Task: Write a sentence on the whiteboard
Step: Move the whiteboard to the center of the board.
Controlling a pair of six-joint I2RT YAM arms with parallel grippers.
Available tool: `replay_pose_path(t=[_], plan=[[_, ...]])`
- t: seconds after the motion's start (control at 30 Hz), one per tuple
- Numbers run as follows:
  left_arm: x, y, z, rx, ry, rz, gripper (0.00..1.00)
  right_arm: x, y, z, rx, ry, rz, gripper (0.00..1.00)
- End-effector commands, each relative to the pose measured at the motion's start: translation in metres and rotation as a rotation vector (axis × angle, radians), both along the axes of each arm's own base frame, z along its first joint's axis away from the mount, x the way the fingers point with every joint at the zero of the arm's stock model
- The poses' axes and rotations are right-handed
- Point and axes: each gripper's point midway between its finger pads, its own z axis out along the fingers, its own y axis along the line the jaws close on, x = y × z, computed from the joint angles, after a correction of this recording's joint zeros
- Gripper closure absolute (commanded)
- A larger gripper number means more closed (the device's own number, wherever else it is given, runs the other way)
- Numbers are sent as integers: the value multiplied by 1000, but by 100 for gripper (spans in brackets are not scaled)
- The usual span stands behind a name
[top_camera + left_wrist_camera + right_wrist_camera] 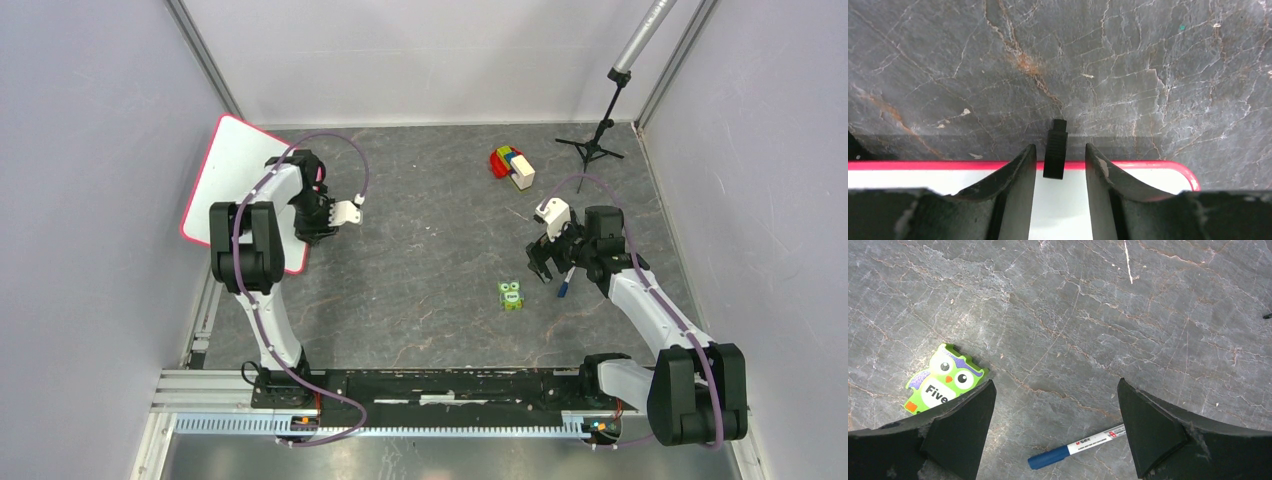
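The whiteboard (232,170), white with a pink-red rim, lies at the far left and partly under my left arm. No sentence shows on the parts of it in view. My left gripper (310,232) is at the board's near right edge. In the left wrist view the left gripper (1060,147) is open, its fingers (1018,175) on either side of a small black clip (1055,150) on the rim (1148,164), with narrow gaps both sides. My right gripper (1056,382) is wide open just above a blue-capped marker (1078,446) lying on the table (565,283).
A green owl toy (511,295) lies left of the right gripper and shows beside its left finger (943,382). A cluster of coloured blocks (511,165) sits at the back. A black tripod stand (598,140) is in the far right corner. Grey walls enclose the table.
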Motion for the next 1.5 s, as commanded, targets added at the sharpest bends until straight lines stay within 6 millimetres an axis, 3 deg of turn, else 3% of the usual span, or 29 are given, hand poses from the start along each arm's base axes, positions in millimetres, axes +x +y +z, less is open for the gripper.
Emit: replay_pose_path(t=[0.0, 0.17, 0.37, 0.53, 1.07, 1.47], plan=[[0, 8, -10, 35, -7, -78, 54, 10, 0, 13, -12, -47, 7, 3], [-2, 12, -15, 65, -11, -113, 66, 10, 0, 14, -13, -52, 6, 3], [-8, 5, -14, 99, -5, -161, 88, 11, 0, 15, -14, -56, 5, 3], [-15, -14, -8, 113, -13, -219, 93, 11, 1, 19, -7, -65, 4, 3], [-60, -126, 12, 160, -43, -463, 97, 18, -10, 37, 1, -110, -61, 3], [-146, -215, 12, 180, -47, -643, 98, 21, -25, 52, 17, -147, -128, 2]])
